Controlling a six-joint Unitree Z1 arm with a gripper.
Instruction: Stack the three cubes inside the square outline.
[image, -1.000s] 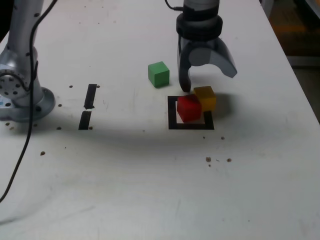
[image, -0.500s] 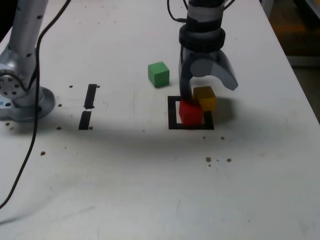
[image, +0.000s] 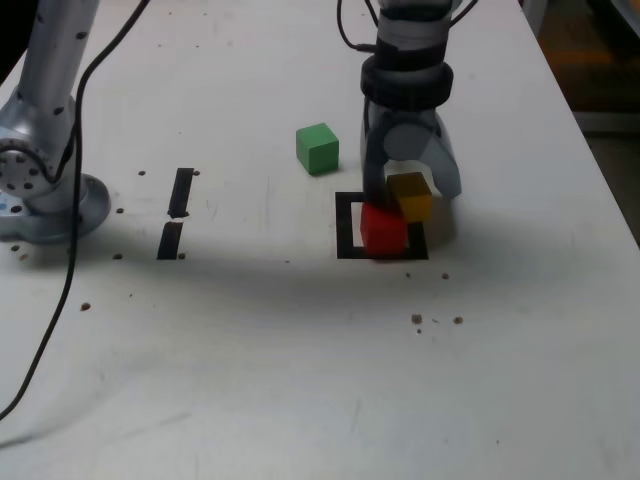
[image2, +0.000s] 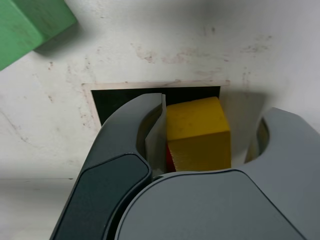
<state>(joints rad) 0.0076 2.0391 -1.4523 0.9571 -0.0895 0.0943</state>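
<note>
We see the gripper (image: 410, 195) with jaws partly open, straddling the yellow cube (image: 410, 194), one side not touching. Yellow cube sits at the red cube's (image: 383, 229) 1 o'clock, in the square outline (image: 346, 228); green cube (image: 317, 147) at 10 o'clock.

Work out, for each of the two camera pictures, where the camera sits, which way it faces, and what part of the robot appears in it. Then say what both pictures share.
Exterior view: off the arm, raised, looking down across the white table; it shows the arm's base, the gripper, the green cube, the red cube and the square outline.
Wrist view: on the wrist, looking down past the gripper, whose jaws flank the yellow cube.
Shared: the gripper, yellow cube, green cube, and outline.
</note>
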